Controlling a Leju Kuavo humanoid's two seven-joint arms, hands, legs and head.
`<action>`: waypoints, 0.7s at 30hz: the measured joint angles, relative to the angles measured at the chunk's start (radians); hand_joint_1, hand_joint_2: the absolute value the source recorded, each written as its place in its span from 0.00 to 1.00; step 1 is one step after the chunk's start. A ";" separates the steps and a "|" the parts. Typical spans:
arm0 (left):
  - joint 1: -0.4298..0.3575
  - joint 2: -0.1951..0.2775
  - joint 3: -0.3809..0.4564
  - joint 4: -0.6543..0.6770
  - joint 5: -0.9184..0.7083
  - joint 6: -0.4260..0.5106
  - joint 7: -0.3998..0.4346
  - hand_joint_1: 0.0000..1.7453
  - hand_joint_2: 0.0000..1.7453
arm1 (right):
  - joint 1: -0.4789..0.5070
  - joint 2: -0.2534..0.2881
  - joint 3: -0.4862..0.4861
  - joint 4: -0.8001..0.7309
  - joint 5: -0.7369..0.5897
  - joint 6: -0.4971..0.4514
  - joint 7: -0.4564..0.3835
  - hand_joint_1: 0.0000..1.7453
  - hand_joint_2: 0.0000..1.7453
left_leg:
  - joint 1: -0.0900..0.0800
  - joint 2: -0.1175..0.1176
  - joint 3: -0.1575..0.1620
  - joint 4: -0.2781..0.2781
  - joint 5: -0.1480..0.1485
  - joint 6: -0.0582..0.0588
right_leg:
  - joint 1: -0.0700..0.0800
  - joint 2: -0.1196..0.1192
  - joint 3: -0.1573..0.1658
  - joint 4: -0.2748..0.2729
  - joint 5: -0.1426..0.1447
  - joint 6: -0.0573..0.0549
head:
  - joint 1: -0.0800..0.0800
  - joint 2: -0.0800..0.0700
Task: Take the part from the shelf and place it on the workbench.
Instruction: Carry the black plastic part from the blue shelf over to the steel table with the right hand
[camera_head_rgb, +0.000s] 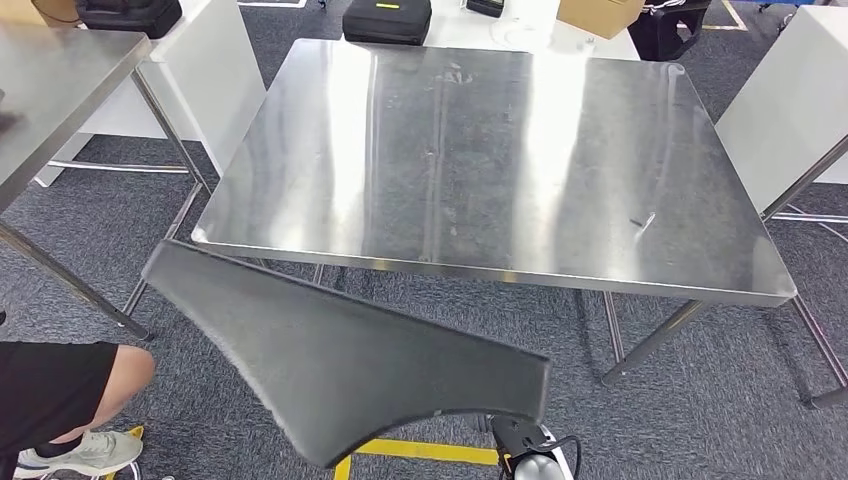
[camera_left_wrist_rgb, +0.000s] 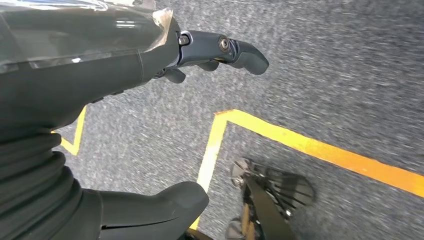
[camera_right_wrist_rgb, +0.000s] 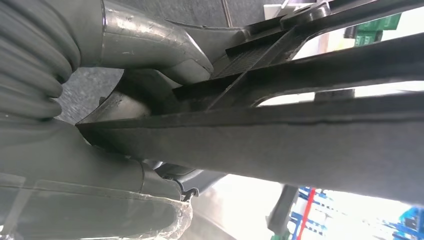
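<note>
Now part (camera_right_wrist_rgb: 300, 145) clamped betw. right hand (camera_right_wrist_rgb: 120, 100) fingers (camera_right_wrist_rgb: 150, 47), near workbench (camera_head_rgb: 480, 150)

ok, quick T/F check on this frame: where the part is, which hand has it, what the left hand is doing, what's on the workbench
1. The dark part already lies on the steel workbench. False: it is held in the air in front of the near edge.
2. The right hand grips the part. True, its fingers close around it.
3. The left hand holds a second part. False: it holds nothing and hangs over carpet with yellow floor tape.
4. A cardboard box sits in the middle of the workbench. False: the top is bare steel.
</note>
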 joint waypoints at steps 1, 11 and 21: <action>0.000 0.000 0.000 0.000 -0.002 -0.002 0.000 0.00 1.00 | 0.000 0.001 -0.002 -0.001 0.001 -0.001 0.001 1.00 1.00 | -0.001 0.000 0.004 0.000 -0.009 -0.007 | 0.001 -0.001 0.018 -0.038 0.014 -0.008 | 0.000 0.000; 0.001 0.010 -0.002 0.000 -0.009 -0.026 -0.006 0.00 1.00 | 0.015 0.002 -0.022 -0.011 0.001 -0.008 0.006 1.00 1.00 | 0.007 0.007 -0.164 0.293 -0.120 -0.041 | 0.008 0.004 0.070 -0.056 -0.023 -0.089 | -0.003 0.000; 0.001 0.008 -0.002 0.001 -0.008 -0.026 -0.025 0.00 1.00 | 0.008 0.009 -0.032 -0.017 0.004 -0.008 0.013 1.00 1.00 | -0.008 0.009 -0.063 0.011 0.047 0.010 | 0.019 0.009 0.111 -0.044 -0.082 -0.051 | -0.002 0.000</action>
